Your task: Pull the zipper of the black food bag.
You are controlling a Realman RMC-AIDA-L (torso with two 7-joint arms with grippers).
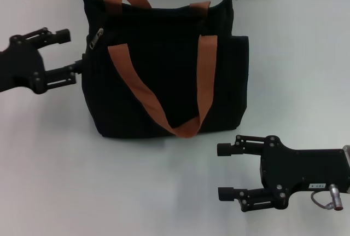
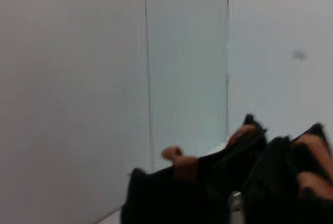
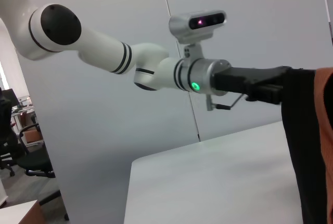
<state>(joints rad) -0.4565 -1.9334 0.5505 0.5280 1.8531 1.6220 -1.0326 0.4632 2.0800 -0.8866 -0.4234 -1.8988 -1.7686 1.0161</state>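
The black food bag (image 1: 164, 55) stands upright in the middle of the white table, with two rust-orange handles (image 1: 205, 77). Its silver zipper (image 1: 97, 35) pull hangs at the bag's top left corner. My left gripper (image 1: 68, 53) is open, right beside the bag's left end at the height of the pull, and its nearer finger almost touches the bag's side. My right gripper (image 1: 221, 171) is open and empty, low over the table in front of the bag's right corner. The left wrist view shows the bag's top (image 2: 171, 198) close up, with a small silver piece (image 2: 235, 206) at its edge.
The white table (image 1: 82, 181) stretches around the bag, and a pale wall lies behind it. In the right wrist view my left arm (image 3: 104, 47) reaches across to the bag's edge (image 3: 302, 146).
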